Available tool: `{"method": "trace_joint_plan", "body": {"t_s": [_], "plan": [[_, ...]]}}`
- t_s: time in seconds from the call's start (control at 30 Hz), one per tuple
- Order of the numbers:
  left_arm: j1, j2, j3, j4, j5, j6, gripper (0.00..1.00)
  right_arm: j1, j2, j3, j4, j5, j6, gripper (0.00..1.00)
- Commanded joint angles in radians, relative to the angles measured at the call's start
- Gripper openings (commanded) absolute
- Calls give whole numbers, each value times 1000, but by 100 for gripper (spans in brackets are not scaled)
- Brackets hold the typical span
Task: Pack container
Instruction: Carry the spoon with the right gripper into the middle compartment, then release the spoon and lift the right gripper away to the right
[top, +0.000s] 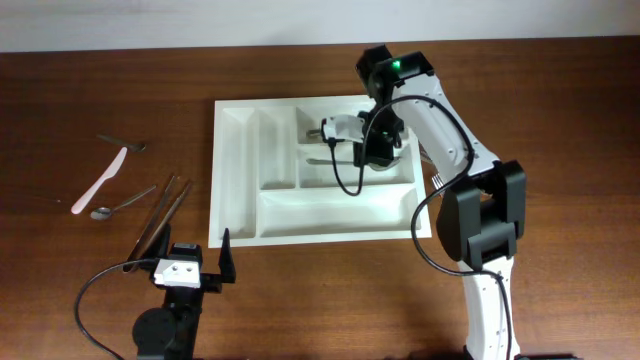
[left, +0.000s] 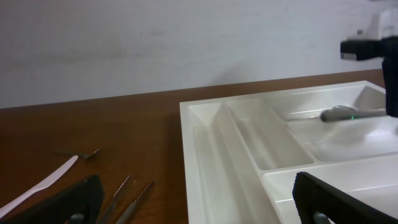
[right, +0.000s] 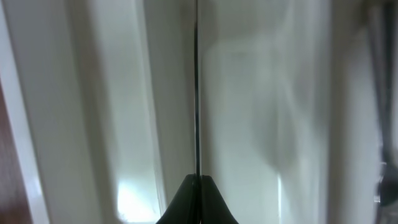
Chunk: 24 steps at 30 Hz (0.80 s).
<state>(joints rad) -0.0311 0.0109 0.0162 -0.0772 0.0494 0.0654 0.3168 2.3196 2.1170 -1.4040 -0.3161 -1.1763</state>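
Note:
The white cutlery tray (top: 238, 180) lies in the middle of the table and fills the right wrist view (right: 280, 93). It also shows in the left wrist view (left: 211, 143). My right gripper (top: 372, 150) hangs over the tray's horizontal compartments. It is shut (right: 196, 186) on a thin metal utensil (right: 196, 87) seen edge-on. The utensil's free end (top: 322, 160) reaches left low over the middle compartment, and also shows in the left wrist view (left: 339, 114). My left gripper (top: 195, 265) is open and empty (left: 199, 211) near the tray's front left corner.
Left of the tray lie a pale plastic knife (top: 100, 180), a spoon (top: 120, 205), a small fork (top: 125, 142) and long metal tongs (top: 160, 215) with serrated tips (left: 134, 190). Another fork (top: 440, 181) lies against the tray's right side.

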Motion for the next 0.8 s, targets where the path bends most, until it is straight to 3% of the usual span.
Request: {"method": "trace_joint_plan", "body": {"t_s": [0.0, 0.07, 0.1, 0.13, 0.2, 0.43, 0.53, 0.63, 0.73, 0.77], "plan": [[6, -6, -8, 3, 7, 19, 99, -23, -5, -56, 23, -13, -47, 4], [6, -6, -8, 3, 7, 19, 99, -23, -5, -72, 42, -13, -46, 4], [6, -6, -8, 3, 7, 19, 99, -23, -5, -73, 45, -13, -40, 13], [6, -6, -8, 3, 7, 19, 99, -23, -5, -72, 52, -13, -26, 30], [6, -6, -8, 3, 7, 19, 99, -23, -5, -72, 72, -13, 4, 38], [6, -6, -8, 3, 7, 19, 99, -23, -10, -49, 97, -55, 31, 46], [6, -6, -8, 3, 8, 19, 99, -32, -17, 62, 100, -43, 181, 48], [6, -6, -8, 3, 8, 19, 99, -73, -19, 209, 75, -6, 465, 69], [6, -6, -8, 3, 7, 19, 99, -143, -19, 314, 3, 40, 742, 84], [6, -6, -8, 3, 7, 19, 99, -161, -19, 324, -24, 37, 776, 88]]}}
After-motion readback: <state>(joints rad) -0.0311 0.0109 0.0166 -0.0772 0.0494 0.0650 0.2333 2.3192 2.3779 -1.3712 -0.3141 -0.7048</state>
